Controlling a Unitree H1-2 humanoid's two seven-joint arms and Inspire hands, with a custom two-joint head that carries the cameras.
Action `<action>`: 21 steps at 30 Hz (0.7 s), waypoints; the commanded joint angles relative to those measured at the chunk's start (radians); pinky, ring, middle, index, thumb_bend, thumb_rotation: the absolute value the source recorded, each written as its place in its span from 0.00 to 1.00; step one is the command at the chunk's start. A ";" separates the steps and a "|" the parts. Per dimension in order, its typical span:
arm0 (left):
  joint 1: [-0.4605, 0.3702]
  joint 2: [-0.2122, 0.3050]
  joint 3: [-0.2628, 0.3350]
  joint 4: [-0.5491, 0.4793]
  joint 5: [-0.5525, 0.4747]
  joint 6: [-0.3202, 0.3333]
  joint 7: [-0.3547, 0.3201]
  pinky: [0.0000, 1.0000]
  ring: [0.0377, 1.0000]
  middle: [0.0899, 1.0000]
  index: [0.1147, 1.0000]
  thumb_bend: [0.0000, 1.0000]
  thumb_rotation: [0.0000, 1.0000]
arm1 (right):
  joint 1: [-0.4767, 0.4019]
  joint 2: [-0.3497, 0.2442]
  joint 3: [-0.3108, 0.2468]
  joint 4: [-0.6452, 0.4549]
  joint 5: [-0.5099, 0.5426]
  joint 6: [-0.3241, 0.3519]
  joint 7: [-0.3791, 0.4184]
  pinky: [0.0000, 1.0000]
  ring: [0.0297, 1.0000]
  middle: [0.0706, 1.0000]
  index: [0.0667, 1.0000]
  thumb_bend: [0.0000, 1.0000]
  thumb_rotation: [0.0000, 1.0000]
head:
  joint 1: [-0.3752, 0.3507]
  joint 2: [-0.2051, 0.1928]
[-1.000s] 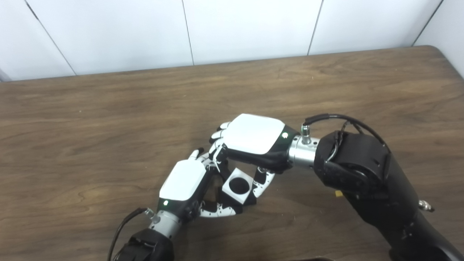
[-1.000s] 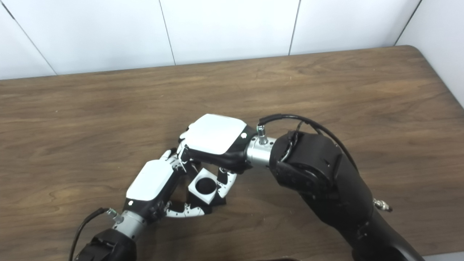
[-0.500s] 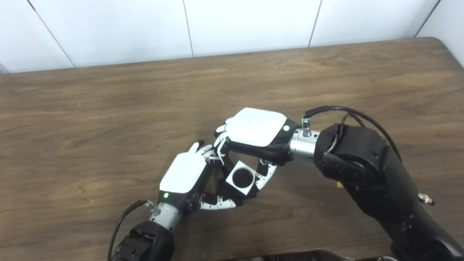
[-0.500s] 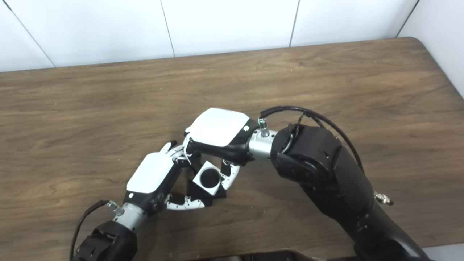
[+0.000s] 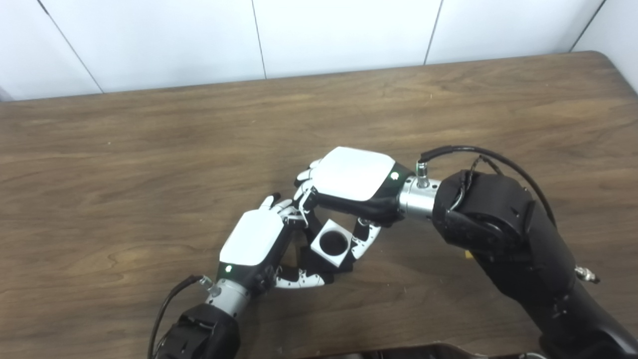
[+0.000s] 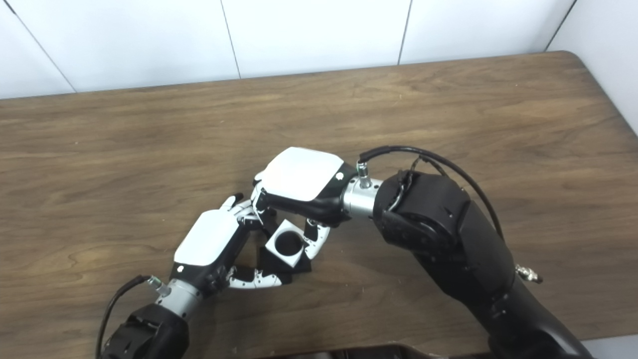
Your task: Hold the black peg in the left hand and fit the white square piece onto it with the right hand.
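Note:
The white square piece (image 5: pixel 331 243) with a round hole sits between both hands at the table's front middle. My right hand (image 5: pixel 351 182) reaches in from the right, its fingers and thumb shut on the piece from above. Under it lies the black peg (image 6: pixel 271 260), a dark block mostly covered by the piece. My left hand (image 5: pixel 253 243) comes in from the lower left and is closed around the peg's base, its thumb (image 5: pixel 300 279) lying along the front. The hole shows dark; I cannot tell how deep the peg sits in it.
Brown wooden table (image 5: pixel 149 149) with a white panelled wall behind it. A small yellow bit (image 5: pixel 467 255) lies on the table beside the right forearm. The right arm's black cable (image 5: pixel 463 152) arcs above the wrist.
The camera tilted a second ago, shifting the whole picture. The white piece has turned slightly and settled a little lower on the peg. Both hands keep their hold.

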 commanded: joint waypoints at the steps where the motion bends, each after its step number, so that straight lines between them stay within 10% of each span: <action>1: 0.012 0.006 -0.019 0.025 0.004 0.001 -0.057 1.00 0.89 0.78 0.42 0.51 0.05 | -0.019 0.001 -0.010 -0.009 0.001 -0.009 -0.029 0.89 0.88 0.76 0.45 0.52 0.13 | -0.001 0.001; 21: 0.013 0.006 -0.019 0.019 0.005 0.006 -0.066 1.00 0.90 0.79 0.42 0.51 0.05 | -0.011 0.003 -0.003 -0.015 -0.031 -0.010 -0.024 0.88 0.87 0.76 0.45 0.53 0.15 | -0.001 0.005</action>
